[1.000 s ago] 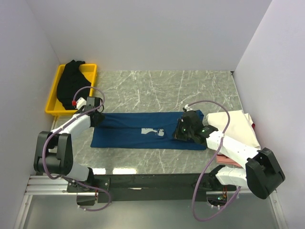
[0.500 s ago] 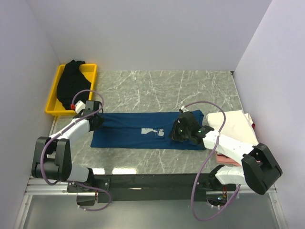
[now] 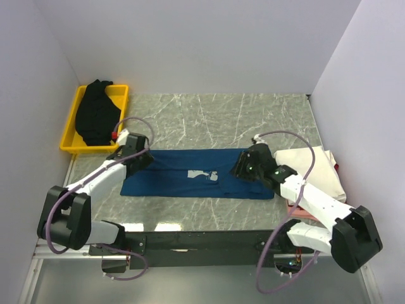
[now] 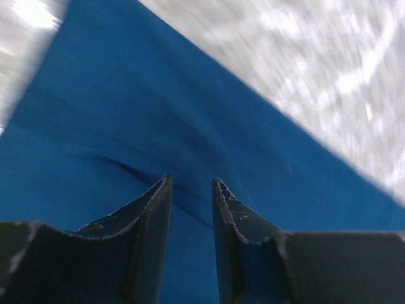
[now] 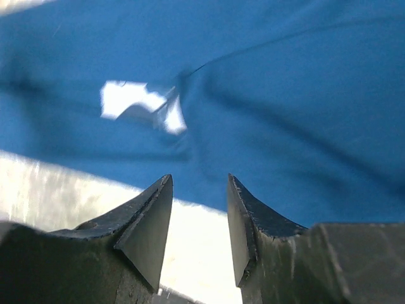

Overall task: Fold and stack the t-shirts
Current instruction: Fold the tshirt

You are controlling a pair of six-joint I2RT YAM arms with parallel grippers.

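A dark blue t-shirt lies as a long flat strip across the middle of the marble table, its pale print facing up. My left gripper hovers over the shirt's left end. In the left wrist view the left gripper is open, with only blue cloth below the gap. My right gripper is over the shirt's right end. In the right wrist view the right gripper is open and empty above the shirt's near edge, with the print ahead. A black t-shirt lies in the yellow tray.
The yellow tray sits at the back left corner. A folded white t-shirt rests on a pink one at the right, beside the right arm. White walls close in the table on three sides.
My right gripper has opened and let go of the blue shirt's right end, lifting slightly. The left arm has swung right, further over the shirt's left end.
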